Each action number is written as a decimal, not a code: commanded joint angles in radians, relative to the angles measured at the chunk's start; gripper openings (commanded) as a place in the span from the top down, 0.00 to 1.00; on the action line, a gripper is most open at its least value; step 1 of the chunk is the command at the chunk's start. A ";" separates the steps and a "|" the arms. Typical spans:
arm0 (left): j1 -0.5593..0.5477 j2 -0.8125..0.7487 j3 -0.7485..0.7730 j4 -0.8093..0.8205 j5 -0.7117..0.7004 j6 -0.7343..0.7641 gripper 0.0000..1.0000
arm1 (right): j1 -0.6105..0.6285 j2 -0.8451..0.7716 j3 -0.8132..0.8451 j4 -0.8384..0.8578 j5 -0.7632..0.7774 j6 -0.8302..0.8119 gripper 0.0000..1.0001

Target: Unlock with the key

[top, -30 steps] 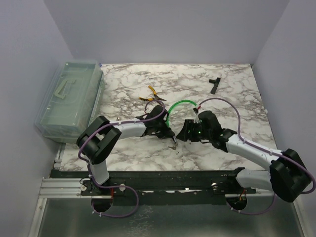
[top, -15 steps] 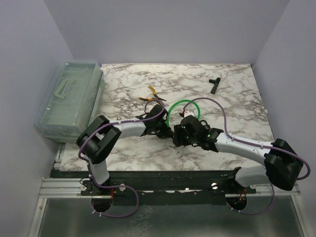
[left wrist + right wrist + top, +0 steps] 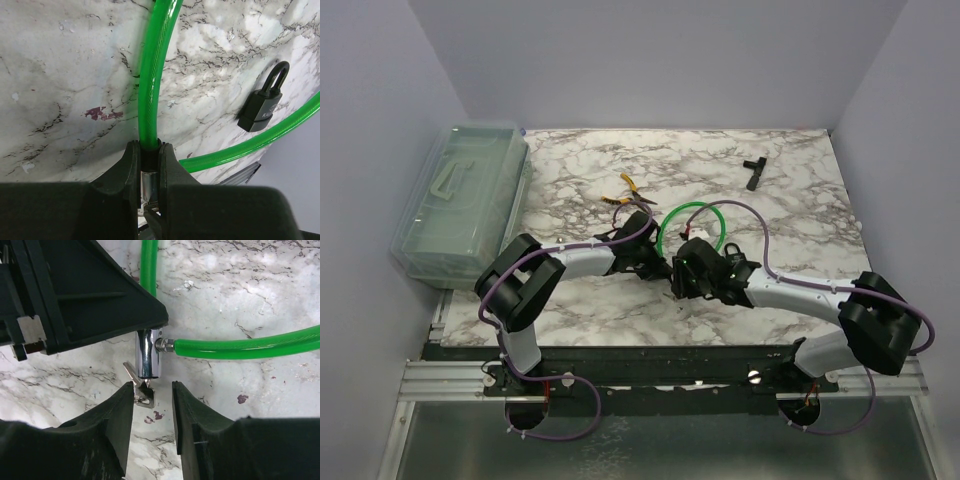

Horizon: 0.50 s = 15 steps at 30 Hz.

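Presently the right gripper (image 3: 153,390), jaws parted and empty, straddles the key (image 3: 136,382) at the six-o'clock end of the chrome barrel (image 3: 148,356) clamped in the left gripper (image 3: 149,150), key axis slanting eleven-to-five, nearer the nine-o'clock finger (image 3: 120,407).

The lock barrel (image 3: 148,359) was polished chrome metal; the cable (image 3: 240,347) joined to it was glossy green plastic, the key (image 3: 141,392) below it dull silvery metal.

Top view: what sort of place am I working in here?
Likely a robot test booth: marble-patterned tabletop boxed by plain pale walls, an aluminium mounting rail along the near edge, and a clear storage box.
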 commanded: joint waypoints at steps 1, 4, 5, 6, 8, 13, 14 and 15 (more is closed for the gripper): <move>0.007 -0.038 0.009 0.028 0.035 -0.019 1.00 | 0.008 0.014 -0.013 0.068 -0.008 0.058 0.61; 0.008 -0.043 0.008 0.027 0.035 -0.018 1.00 | 0.008 0.025 -0.028 0.094 -0.022 0.076 0.67; 0.009 -0.044 0.007 0.027 0.035 -0.018 1.00 | 0.008 0.028 -0.030 0.098 -0.024 0.080 0.67; 0.009 -0.046 0.005 0.028 0.035 -0.018 1.00 | 0.008 0.029 -0.030 0.099 -0.024 0.083 0.67; 0.011 -0.050 0.000 0.028 0.034 -0.018 1.00 | 0.008 0.028 -0.034 0.100 -0.024 0.086 0.67; 0.013 -0.071 -0.008 0.032 0.032 -0.018 1.00 | 0.008 0.008 -0.062 0.122 -0.025 0.110 0.73; 0.013 -0.076 -0.011 0.034 0.030 -0.019 1.00 | 0.008 0.003 -0.069 0.131 -0.024 0.121 0.75; 0.014 -0.082 -0.015 0.036 0.029 -0.019 1.00 | 0.008 0.000 -0.080 0.141 -0.026 0.132 0.77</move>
